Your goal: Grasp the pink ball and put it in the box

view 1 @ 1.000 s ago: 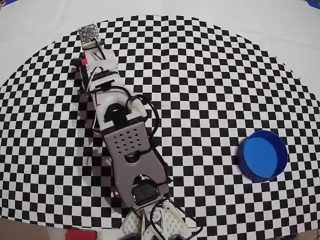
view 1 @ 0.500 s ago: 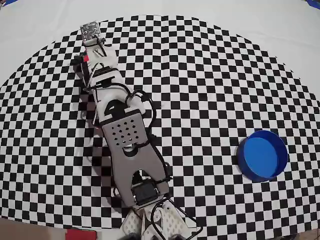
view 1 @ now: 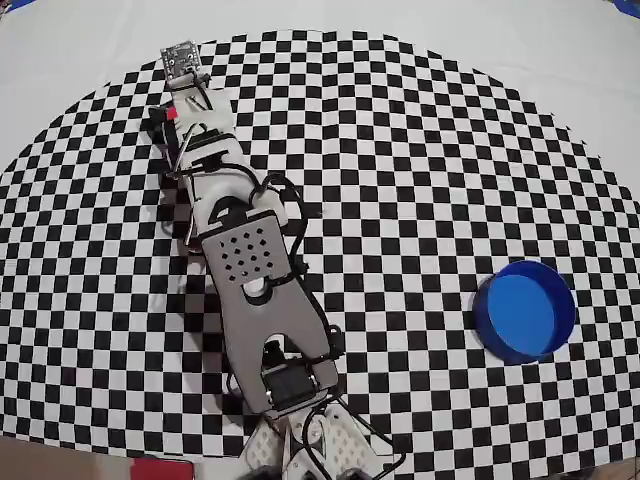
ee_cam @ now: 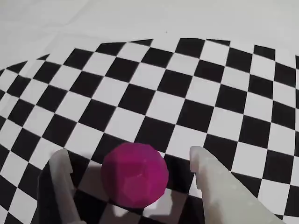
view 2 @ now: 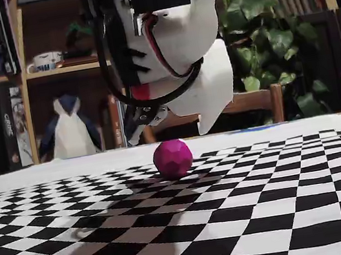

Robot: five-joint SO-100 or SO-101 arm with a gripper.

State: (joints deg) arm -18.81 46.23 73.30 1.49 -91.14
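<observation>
Checkered cloth [view 1: 420,150] covers the table; bookshelf, plant and chairs sit behind in the fixed view.

Pink ball [ee_cam: 135,174] rests on the cloth near the far left edge of the pattern. It's hidden under the arm in the overhead view. In the wrist view it sits between the two fingers, slightly closer to the left one [ee_cam: 60,177], with cloth visible on both sides, so no contact. In the fixed view the ball [view 2: 173,158] is on the surface and the gripper [view 2: 171,130] hangs just above and around it, fingertips not down at ball mid-height.

Gripper [ee_cam: 128,163] is spread wide, holding nothing.

Step in hand, as I read it: final descent and close.
- Drop further, so the pads meet the ball at its widest line, not the upper cap, else it squirts out.
- Nudge right in the wrist view to centre the ball before closing.
- Ball looks faceted and light; close slowly, since one finger touching first will likely roll it away.
- Stop short of scraping the cloth.

Box [view 1: 524,310] is well apart, on the right side in the overhead view, empty. Carry needs a lift high enough to clear its rim.
</observation>
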